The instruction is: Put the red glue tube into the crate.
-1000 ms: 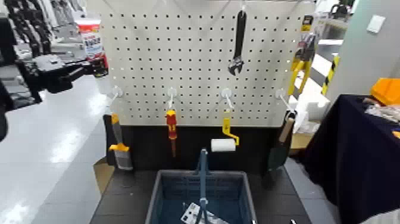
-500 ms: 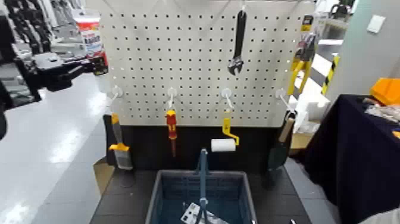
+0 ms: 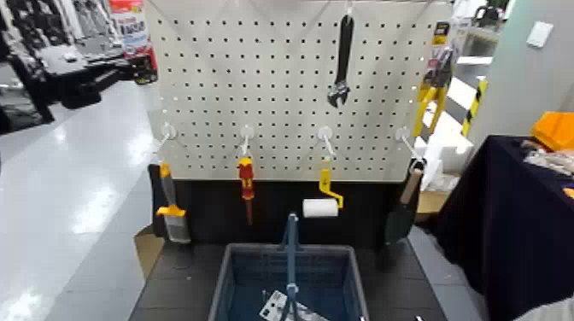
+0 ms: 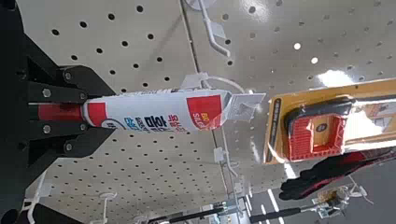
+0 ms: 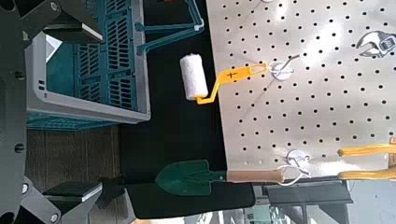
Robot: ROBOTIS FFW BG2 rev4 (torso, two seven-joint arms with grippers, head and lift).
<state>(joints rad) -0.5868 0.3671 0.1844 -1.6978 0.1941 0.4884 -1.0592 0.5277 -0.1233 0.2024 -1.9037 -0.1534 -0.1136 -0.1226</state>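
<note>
Glue tube (image 3: 131, 36) in your left hand (image 4: 91, 113): its fingers are closed on the tapered end, up by the left edge of the pegboard (image 3: 290, 111). The tube is upright, its flat white end just beside a white hook (image 4: 217, 39); you cannot tell whether they touch.

Your right hand (image 5: 93, 114) stands open with nothing between its fingers. The crate (image 3: 224, 277) sits on the dark surface (image 3: 162, 294) below the board, well apart from the tube, its handle (image 3: 292, 248) upright, with a white printed item (image 3: 278, 307) inside. A screwdriver (image 3: 247, 178) and a paint roller (image 3: 321, 207) hang behind it.
</note>
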